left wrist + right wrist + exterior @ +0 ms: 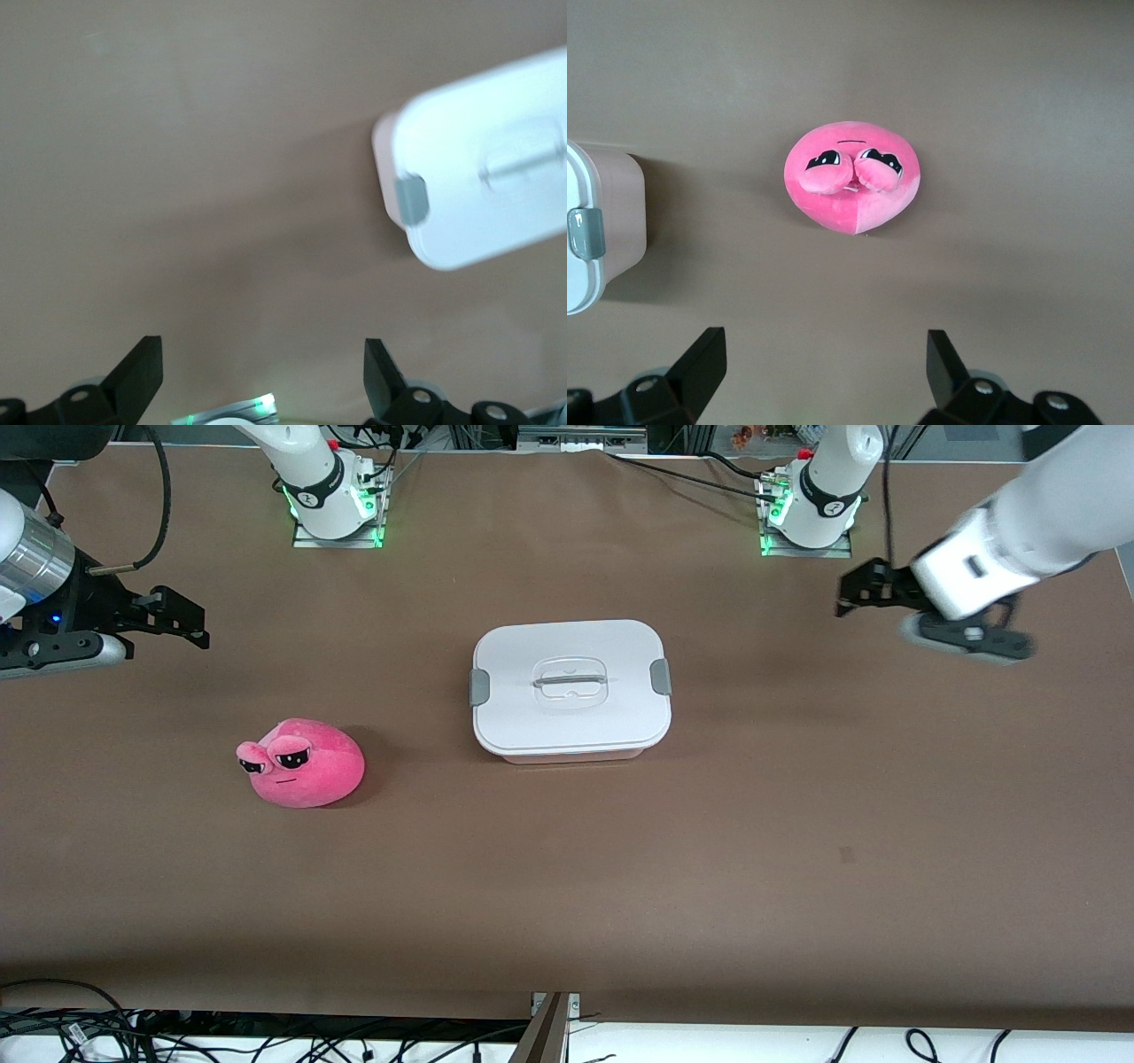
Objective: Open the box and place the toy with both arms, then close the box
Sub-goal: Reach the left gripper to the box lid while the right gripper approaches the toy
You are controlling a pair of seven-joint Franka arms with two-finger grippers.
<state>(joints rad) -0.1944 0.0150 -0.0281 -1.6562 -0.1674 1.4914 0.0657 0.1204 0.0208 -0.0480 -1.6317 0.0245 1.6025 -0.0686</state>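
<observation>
The left end effector hangs open and empty over the counter at the box's 2 o'clock. The right end effector, also spread wide and holding nothing, hangs at the toy's 11 o'clock. The box sits mid-counter, lid on, grey clips at both ends. The toy lies at the box's 8 o'clock, well apart.

Box mid-table (lid on); toy beside it, nearer the camera, toward the right arm's end.
</observation>
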